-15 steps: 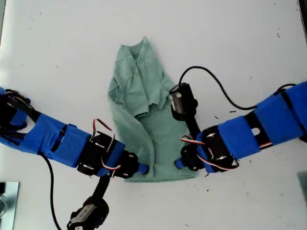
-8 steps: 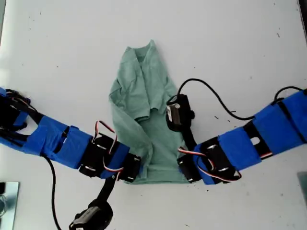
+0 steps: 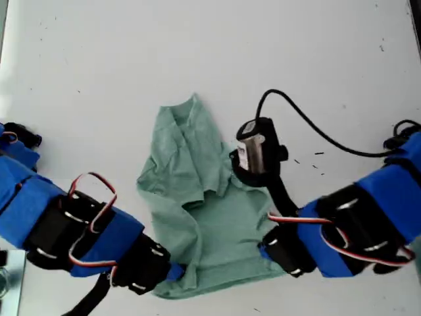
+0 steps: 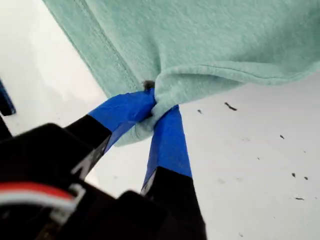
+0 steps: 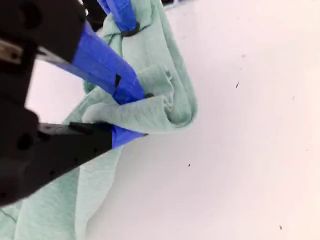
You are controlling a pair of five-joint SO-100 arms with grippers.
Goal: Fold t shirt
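Note:
The pale sage-green t shirt (image 3: 191, 197) lies on the white table, neck toward the exterior view's top, body bunched and creased. My first gripper (image 3: 176, 272), on the arm at the exterior view's left, is shut on the hem corner (image 4: 165, 90); its blue fingers (image 4: 167, 145) pinch the cloth. On the exterior view's right arm, my second gripper (image 3: 263, 249) is shut on the other hem corner, with a fold of t shirt (image 5: 165, 95) between its fingers (image 5: 120, 82). The first gripper (image 5: 122, 20) also shows in the second wrist view, beyond that fold.
The white table (image 3: 99, 66) carries small dark specks. A black wrist camera (image 3: 256, 151) hangs over the shirt's edge on the exterior view's right, its cable (image 3: 309, 125) looping away. A metallic object (image 3: 10, 276) sits at the exterior view's bottom left corner.
Both grippers closed on the hem, moved toward the exterior view's bottom and look larger, closer to the camera. The shirt slid after them and its hem spread wider.

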